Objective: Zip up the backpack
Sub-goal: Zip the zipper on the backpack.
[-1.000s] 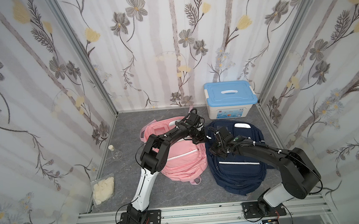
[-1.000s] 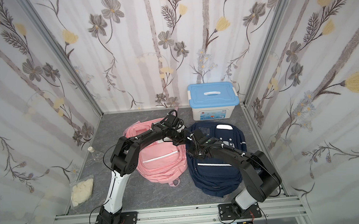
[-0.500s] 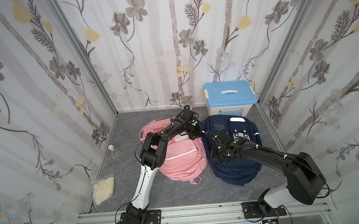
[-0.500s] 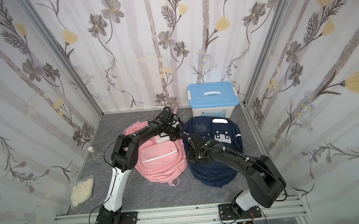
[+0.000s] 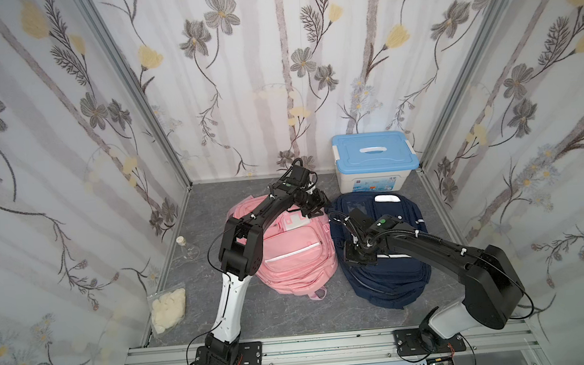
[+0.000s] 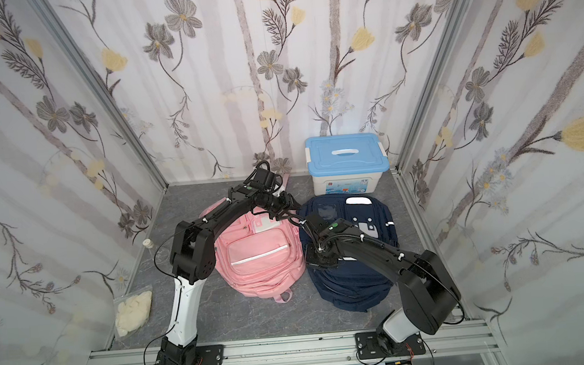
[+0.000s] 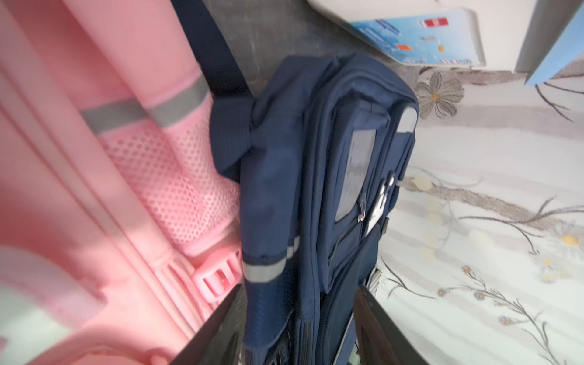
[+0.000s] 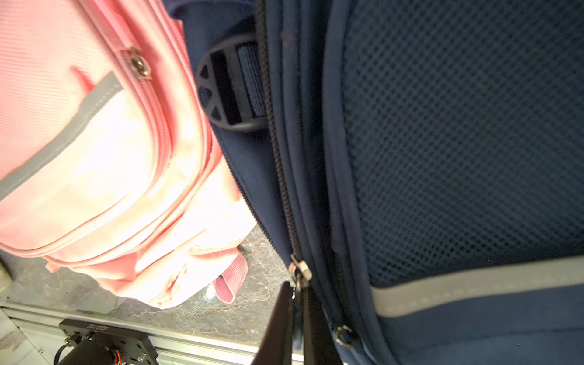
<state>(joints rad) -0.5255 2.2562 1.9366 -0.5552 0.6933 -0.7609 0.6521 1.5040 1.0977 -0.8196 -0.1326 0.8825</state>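
On the grey tabletop [image 5: 286,315] the navy backpack [image 5: 387,282] lies flat, touching the pink backpack [image 5: 289,255] beside it and just in front of the blue-lidded box [image 5: 373,152].

Step in hand, as I read it: dragging the slider along the navy bag's side zip. The right tool [image 8: 297,290] is clenched on the zipper pull [image 8: 300,271], jaws pinched tight with the tab between them. The left tool [image 7: 300,286] is released: its jaws stand apart with the navy bag lying beyond their tips, nothing pinched.

Next move, my guess:
- The left tool should close on the fabric near the bag's top to brace it; otherwise the soft bag will likely slide or bunch with the pull.
- The right tool should then draw the pull along the zipper teeth [image 8: 278,158], keeping in line with the track so the tab doesn't slip out.

View differences:
- Only the right wrist view shows the pinch on the pull. It also shows two tooth rows seeming to part away from the slider, so that stretch looks unzipped.
- In both top views the right wrist covers that spot.
- The left wrist view shows the jaw gap and the navy bag beyond it.
- The top views give the whole layout and where both arms reach.
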